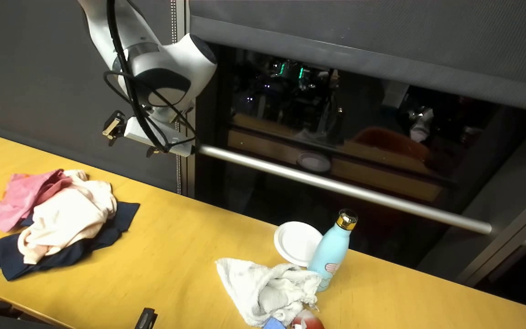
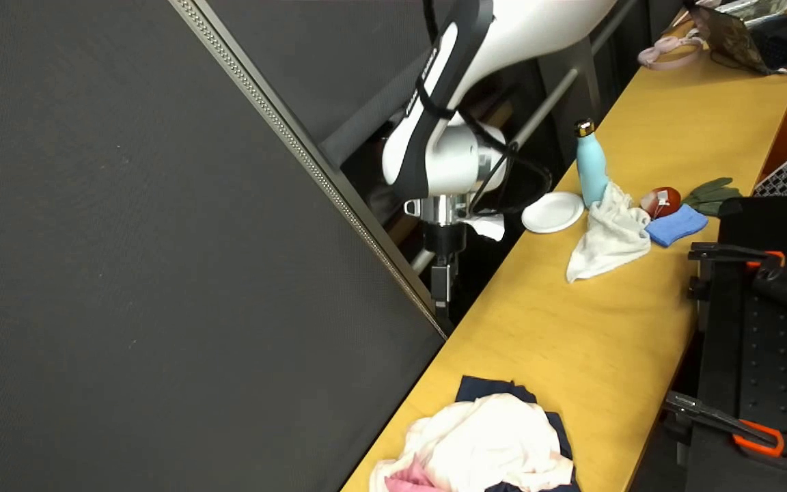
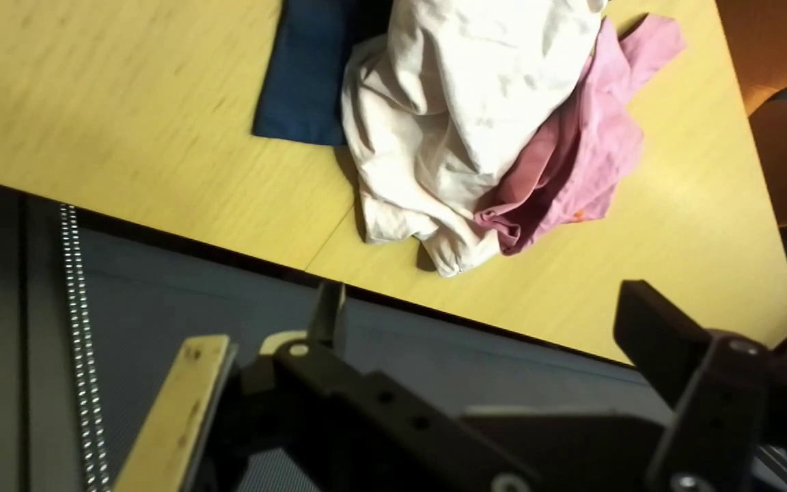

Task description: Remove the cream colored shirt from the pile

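Cream shirt (image 1: 71,212): one, near counter (image 1: 176,256) edge along grey blind (image 1: 34,73).
Long axis runs crosswise, narrow end pointing at that edge; one navy garment (image 1: 76,253) beneath, one pink garment (image 1: 21,198) touching it. Jaws spread wide, holding nothing.

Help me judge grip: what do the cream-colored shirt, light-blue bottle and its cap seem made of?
Cream-colored shirt: matte cloth, possibly cotton, lying in soft folds. Light-blue bottle: perhaps painted metal, given its smooth, satin body. Its cap: metal or metallic plastic, showing bright golden highlights.
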Motion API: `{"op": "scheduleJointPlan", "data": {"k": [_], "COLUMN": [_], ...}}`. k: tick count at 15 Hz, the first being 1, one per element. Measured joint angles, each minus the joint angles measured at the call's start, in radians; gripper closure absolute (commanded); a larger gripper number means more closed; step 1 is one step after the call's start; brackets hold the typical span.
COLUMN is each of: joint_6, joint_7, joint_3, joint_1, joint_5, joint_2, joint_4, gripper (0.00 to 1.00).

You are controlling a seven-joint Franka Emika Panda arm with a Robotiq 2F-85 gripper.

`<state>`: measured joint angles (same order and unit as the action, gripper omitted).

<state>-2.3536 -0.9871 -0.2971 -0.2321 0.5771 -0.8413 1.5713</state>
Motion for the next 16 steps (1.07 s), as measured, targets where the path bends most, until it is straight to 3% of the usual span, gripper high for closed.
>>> {"op": "scheduleJointPlan", "data": {"k": [5,16], "joint_6": [0.125,0.483], "joint_7": [0.031,0.323], "joint_3": [-0.023,-0.016], "joint_1": [0.071,0.129], "joint_5": [-0.009,-0.12], "joint_2": [-0.229,-0.586], "joint_4": [-0.258,-0.687], "gripper": [0.0,0.0]}}
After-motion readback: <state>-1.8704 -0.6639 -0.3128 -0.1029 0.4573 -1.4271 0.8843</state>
